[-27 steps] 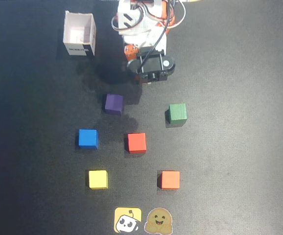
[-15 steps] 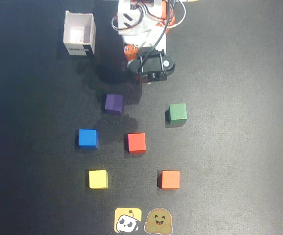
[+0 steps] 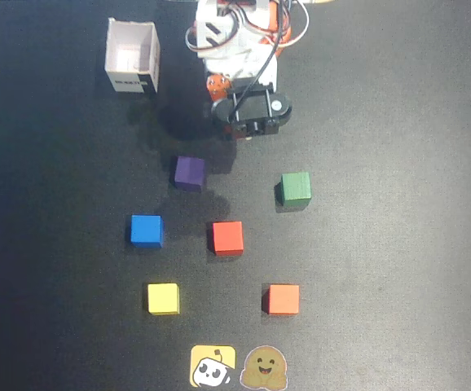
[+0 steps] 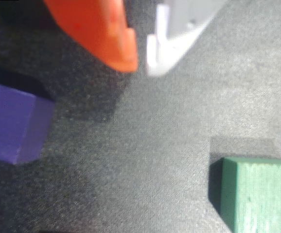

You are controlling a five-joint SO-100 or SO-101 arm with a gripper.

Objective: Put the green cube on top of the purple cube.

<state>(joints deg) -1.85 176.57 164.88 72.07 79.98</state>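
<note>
Green cube [image 3: 295, 188] sits apart from purple cube [image 3: 190, 173], gripper [image 4: 141, 67] seemingly closed.

On the dark mat [image 3: 398, 269] in the overhead view we see an open white box [image 3: 132, 57] at upper left; below it a blue cube [image 3: 147, 230] with a red cube [image 3: 227, 238] to its right; nearer the bottom edge a yellow cube [image 3: 163, 299] and an orange cube [image 3: 283, 299]; two cartoon stickers [image 3: 237, 367] sit lowest.
</note>
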